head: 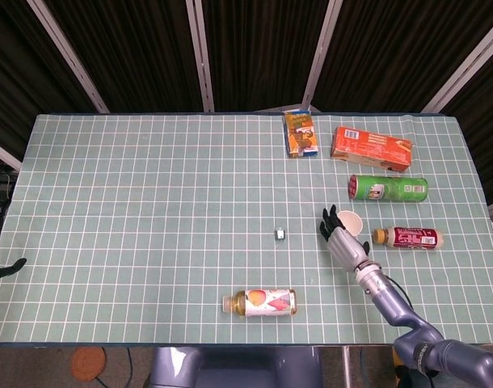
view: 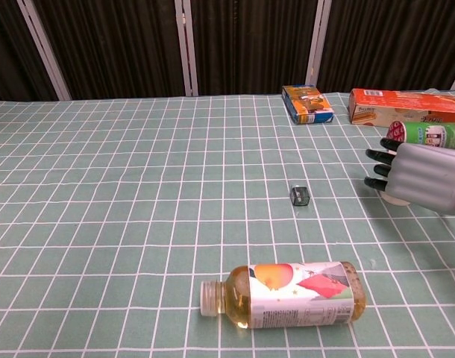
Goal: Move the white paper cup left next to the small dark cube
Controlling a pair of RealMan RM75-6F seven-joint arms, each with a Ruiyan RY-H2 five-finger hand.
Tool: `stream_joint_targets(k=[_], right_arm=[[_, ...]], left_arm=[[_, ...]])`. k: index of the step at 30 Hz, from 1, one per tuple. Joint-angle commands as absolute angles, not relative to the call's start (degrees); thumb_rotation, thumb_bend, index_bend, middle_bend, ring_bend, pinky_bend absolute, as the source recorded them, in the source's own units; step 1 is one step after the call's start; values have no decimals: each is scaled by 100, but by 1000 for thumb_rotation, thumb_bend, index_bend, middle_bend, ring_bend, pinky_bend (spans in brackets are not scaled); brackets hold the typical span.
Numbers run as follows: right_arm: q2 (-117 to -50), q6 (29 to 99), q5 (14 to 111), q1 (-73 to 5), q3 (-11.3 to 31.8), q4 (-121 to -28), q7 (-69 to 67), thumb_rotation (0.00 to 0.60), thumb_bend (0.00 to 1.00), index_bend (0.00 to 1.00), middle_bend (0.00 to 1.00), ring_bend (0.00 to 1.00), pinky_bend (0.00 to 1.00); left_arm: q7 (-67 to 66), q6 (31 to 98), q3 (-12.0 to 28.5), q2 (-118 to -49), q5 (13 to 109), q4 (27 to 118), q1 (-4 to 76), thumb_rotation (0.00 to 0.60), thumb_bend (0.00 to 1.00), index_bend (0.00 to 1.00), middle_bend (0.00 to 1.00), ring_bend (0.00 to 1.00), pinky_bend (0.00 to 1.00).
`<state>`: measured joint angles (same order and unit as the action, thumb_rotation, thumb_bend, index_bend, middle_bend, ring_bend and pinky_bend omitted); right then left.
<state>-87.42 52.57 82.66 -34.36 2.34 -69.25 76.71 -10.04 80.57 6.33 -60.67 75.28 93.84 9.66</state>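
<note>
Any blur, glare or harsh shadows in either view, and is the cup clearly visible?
Head view: sharp, evenly lit, soft shadows; the paper cup shows clearly beside the right hand. Chest view: also sharp, but the hand hides almost all of the cup.

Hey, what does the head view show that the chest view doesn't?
Only the head view shows the white paper cup's open rim, the brown-capped bottle lying right of it, and the whole green can. Only the chest view shows the juice bottle's label up close. Both show the right hand at the cup, the small dark cube and the two boxes.
</note>
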Motion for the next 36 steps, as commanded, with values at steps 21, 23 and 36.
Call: stream_joint_targets(k=[21, 23, 36], right_arm=[[-8331, 6052, 8711, -3637, 425, -8011, 3760, 600, 141, 235, 387, 225, 355], [-8308, 5941, 8485, -3635, 516, -8204, 3396, 600, 141, 235, 388, 225, 342], [-8270, 4693, 7134, -3812, 706, -8557, 2005, 600, 142, 235, 389, 223, 259]], left_arm=[[-871, 7957, 611, -6007, 7548, 9442, 977, 600, 59, 0, 0, 0, 0], [-851, 7958, 609, -5994, 7555, 9452, 973, 600, 58, 0, 0, 0, 0], [-727, 7881, 564, -5922, 7601, 9512, 971, 600, 58, 0, 0, 0, 0]])
